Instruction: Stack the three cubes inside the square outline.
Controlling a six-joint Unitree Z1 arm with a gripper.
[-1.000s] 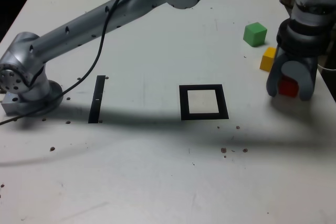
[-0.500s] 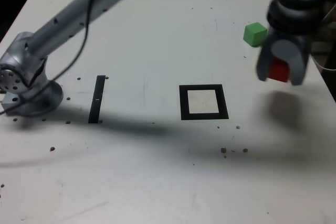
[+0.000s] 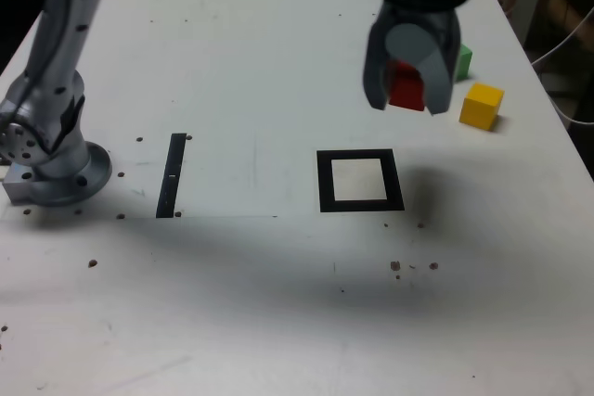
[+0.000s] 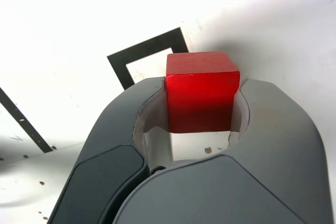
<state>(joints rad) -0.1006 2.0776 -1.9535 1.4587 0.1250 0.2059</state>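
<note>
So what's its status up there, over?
Tool shut on red cube, raised off the table. Square outline bare, nothing inside. Yellow cube and green cube aside.

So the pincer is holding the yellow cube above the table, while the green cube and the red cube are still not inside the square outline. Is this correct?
Not quite: the colours are swapped. The pincer holds the red cube, as the wrist view shows; the yellow cube is on the table, outside the square outline, like the green cube.
</note>
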